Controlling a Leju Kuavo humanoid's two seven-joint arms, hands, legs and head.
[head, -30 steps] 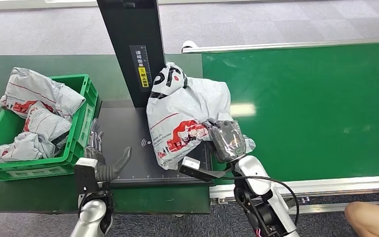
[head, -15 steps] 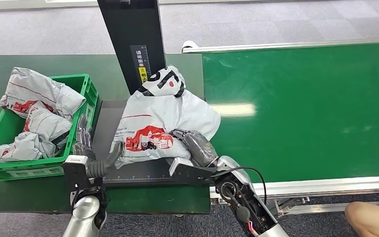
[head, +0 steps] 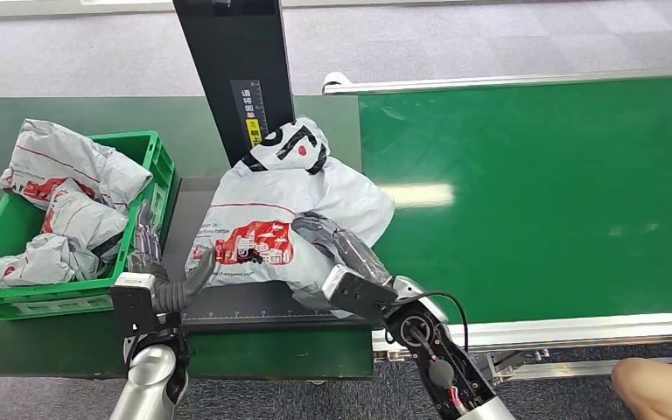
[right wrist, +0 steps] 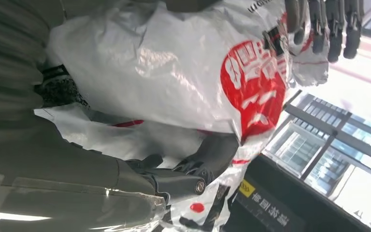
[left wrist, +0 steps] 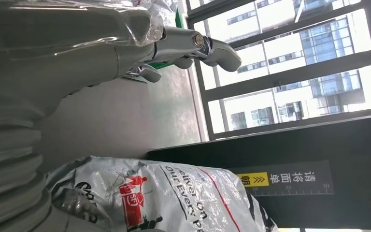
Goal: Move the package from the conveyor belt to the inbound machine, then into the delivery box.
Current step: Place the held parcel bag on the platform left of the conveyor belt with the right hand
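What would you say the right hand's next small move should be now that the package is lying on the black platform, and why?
Probably draw back. The package lies on the inbound machine's black platform under its post, with the right hand open on its right side. The left hand waits open beside it, next to the green delivery box, so it looks placed to take over.

Right hand (head: 337, 249) open on the package, left hand (head: 162, 271) open, fingers spread upward
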